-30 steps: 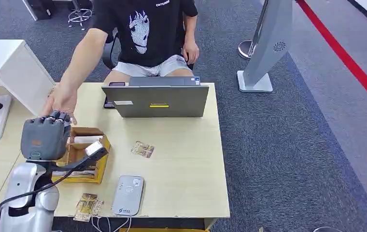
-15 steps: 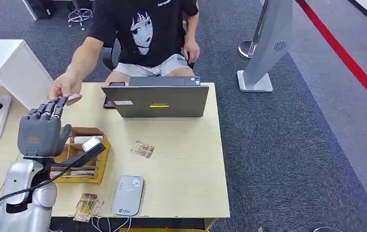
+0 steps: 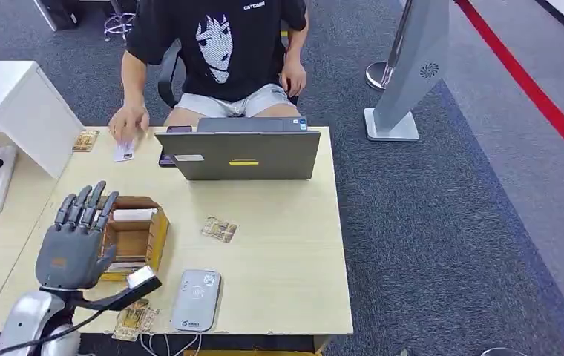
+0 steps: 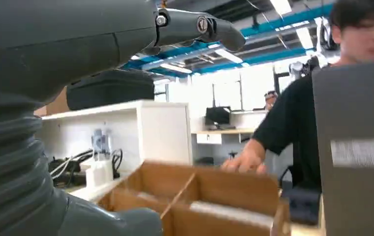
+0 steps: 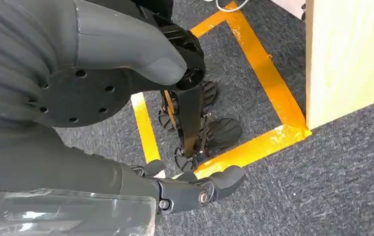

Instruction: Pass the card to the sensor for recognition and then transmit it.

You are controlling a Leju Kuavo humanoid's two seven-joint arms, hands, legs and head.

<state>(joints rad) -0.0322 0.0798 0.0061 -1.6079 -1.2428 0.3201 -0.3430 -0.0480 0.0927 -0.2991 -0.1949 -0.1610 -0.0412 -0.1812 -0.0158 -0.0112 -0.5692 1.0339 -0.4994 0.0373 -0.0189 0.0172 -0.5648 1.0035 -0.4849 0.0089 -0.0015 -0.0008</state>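
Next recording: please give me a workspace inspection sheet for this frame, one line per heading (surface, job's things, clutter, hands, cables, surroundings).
Surface: light wood table, bare at its right side.
Job's things: a person's hand rests on a white card at the table's far left; grey card reader lies at the near edge.
Clutter: open cardboard box with dividers; grey laptop; small patterned packets mid-table, by the reader and at the far left.
Hands: left hand raised over the box, fingers spread, holding nothing; right hand hangs beside the table, holding nothing.
Cables: white cable at the near edge.
Surroundings: grey carpet, red barrier belt, grey kiosk stand, white cabinet.
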